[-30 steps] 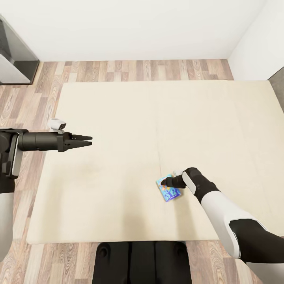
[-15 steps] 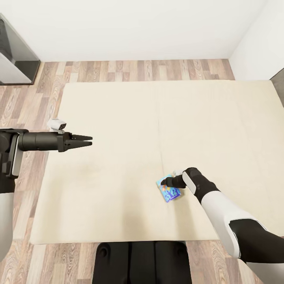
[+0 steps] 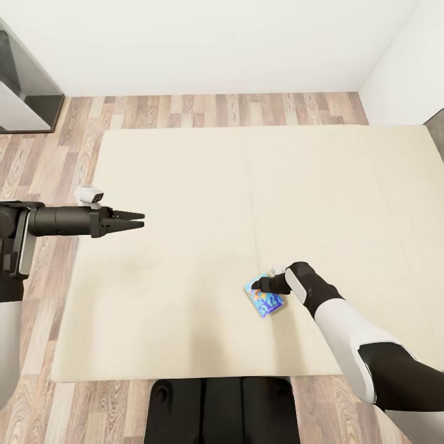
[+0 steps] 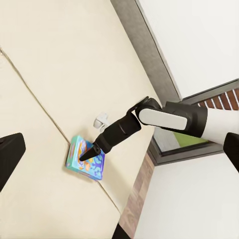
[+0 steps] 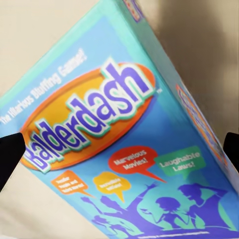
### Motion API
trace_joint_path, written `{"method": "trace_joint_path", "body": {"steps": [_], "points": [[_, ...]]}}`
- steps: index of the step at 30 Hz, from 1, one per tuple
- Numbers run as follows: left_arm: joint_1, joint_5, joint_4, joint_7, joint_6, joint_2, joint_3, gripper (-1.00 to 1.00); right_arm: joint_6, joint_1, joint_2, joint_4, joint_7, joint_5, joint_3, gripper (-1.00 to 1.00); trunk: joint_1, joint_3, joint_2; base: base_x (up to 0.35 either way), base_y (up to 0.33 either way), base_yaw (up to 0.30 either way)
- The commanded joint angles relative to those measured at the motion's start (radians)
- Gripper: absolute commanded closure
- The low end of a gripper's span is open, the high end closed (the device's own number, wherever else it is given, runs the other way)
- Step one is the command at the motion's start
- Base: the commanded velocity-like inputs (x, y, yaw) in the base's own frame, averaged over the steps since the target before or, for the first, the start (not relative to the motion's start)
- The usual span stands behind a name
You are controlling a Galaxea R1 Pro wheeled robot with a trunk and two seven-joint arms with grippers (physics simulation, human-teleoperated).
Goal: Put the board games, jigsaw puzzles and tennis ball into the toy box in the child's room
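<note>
A blue board game printed "Balderdash" rests near the front of the beige bed, beside the mattress seam. My right gripper comes down on it from the right. In the right wrist view the board game fills the picture, and my right fingertips show at the picture's left and right sides, not gripping it. The left wrist view shows the right gripper tip touching the board game. My left gripper hovers open and empty over the bed's left edge. The table, toy box and other toys are out of view.
Wood-plank floor runs beyond and left of the bed, up to white walls. A dark cabinet stands at the far left. The grey headboard shows at the right edge. My base is against the bed's front edge.
The whole picture has shifted a little right, so the camera has moved. The board game stays under my right gripper and sits slightly left along the mattress.
</note>
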Motion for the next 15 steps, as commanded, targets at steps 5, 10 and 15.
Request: {"method": "trace_joint_path", "body": {"steps": [5,10,15], "points": [[0.000,0.000,0.000,-0.003,0.011,0.000,0.000,-1.00,0.004,0.000,-0.001,-0.001,-0.002,-0.007,0.006,-1.00,0.001,-0.001,-0.002,0.000,0.095,0.000],[0.000,0.000,0.000,-0.003,0.011,0.000,0.000,-1.00,0.004,-0.001,-0.002,-0.001,-0.001,-0.007,0.006,-1.00,0.001,-0.001,-0.002,0.000,0.030,0.000],[0.000,0.000,0.000,-0.003,0.011,-0.001,0.000,-1.00,0.004,-0.001,-0.002,-0.001,0.000,-0.007,0.006,-1.00,0.001,-0.001,-0.002,0.000,0.064,0.000]]}}
